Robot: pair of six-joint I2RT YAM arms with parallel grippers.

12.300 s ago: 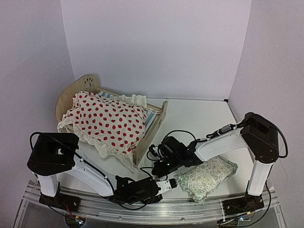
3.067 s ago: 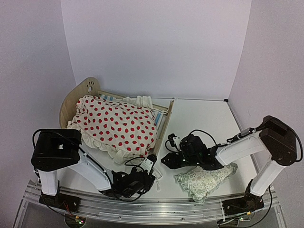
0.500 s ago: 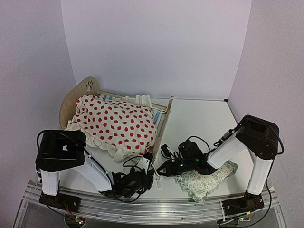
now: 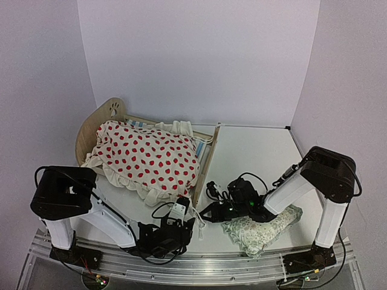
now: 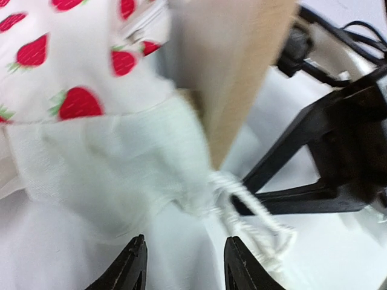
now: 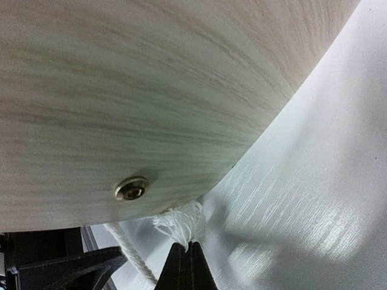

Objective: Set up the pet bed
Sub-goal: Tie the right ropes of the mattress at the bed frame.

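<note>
My left claw (image 5: 184, 266) stands partly open and empty just short of the footboard's (image 6: 151, 90) near corner, facing the cushion (image 4: 148, 157) frill and a white cord (image 6: 181, 225). My right claw (image 6: 186, 266) is fully closed under that corner with the cord's frayed end at its tips; I cannot tell whether it is pinched. Beyond the footboard, the pet bed (image 4: 97, 124) carries the cushion, so I judge the step in hand is dressing that corner, and next the pillow (image 4: 266, 229) right of the footboard needs lifting onto the bed.
</note>
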